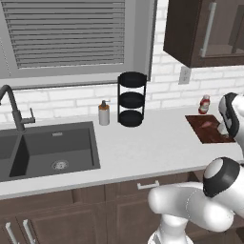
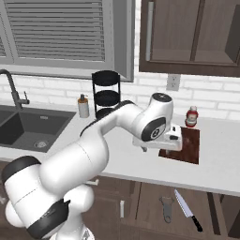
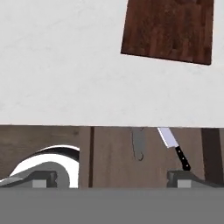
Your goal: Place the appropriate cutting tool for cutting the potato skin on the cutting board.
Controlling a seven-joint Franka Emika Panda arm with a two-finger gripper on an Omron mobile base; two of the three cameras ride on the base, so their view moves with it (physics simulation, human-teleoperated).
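The peeler (image 2: 166, 208) lies at lower centre-right of the right base view, in an open drawer below the counter (image 2: 220, 154), just left of a knife (image 2: 187, 211). The gripper (image 3: 111, 179) hangs above the counter edge, jaws spread wide and empty. The board (image 2: 187, 145) sits at centre right. Descend over the peeler's handle, keep clear of the knife blade, and close squarely across the handle before lifting.
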